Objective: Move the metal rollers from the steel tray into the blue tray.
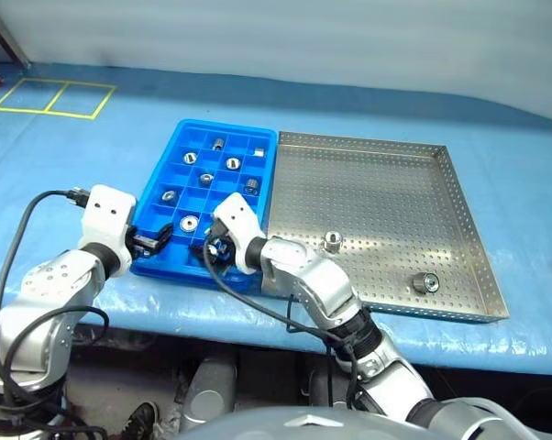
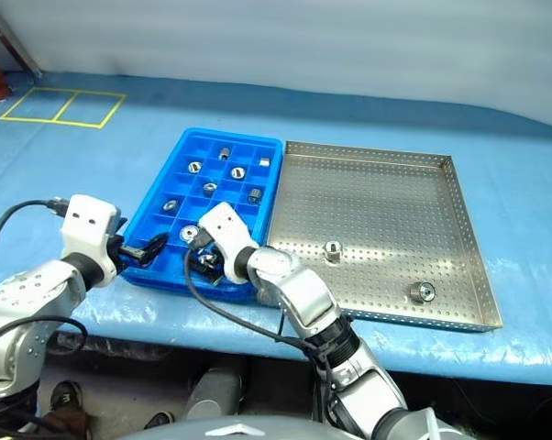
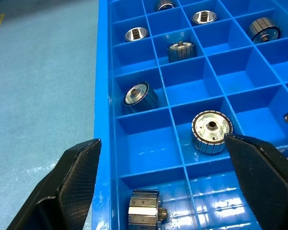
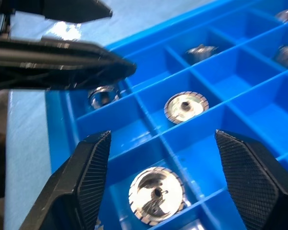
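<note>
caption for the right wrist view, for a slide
Open right pincer poised over a metal roller lying in a compartment of the blue tray, left pincer alongside.

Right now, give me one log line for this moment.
right gripper: open above blue tray | left gripper: open | steel tray: two rollers left

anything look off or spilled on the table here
Nothing stands out. The metal rollers sit inside compartments of the blue tray, two more rest in the steel tray, and none lie loose on the table.
</note>
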